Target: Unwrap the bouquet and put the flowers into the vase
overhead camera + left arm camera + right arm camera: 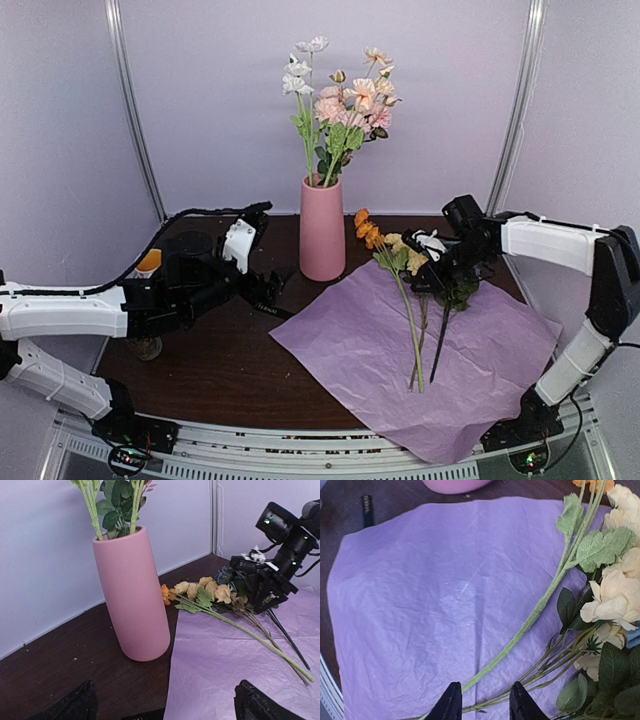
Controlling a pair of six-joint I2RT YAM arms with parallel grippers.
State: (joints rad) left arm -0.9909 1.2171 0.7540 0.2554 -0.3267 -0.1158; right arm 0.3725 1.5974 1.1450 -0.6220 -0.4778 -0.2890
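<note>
Bench (220,350) with purple paper (340,350): loose flowers (410,320) lie stems toward near edge, right of vase (322,230); right jaws hover part open above those stems, not yet gripping; left jaws gape empty, farther off.

Soft even light, edges perhaps slightly blurred.

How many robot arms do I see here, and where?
2. The left arm comes from the left, ending near the pink vase. The right arm comes from the right, its gripper over the flowers on the purple paper.
</note>
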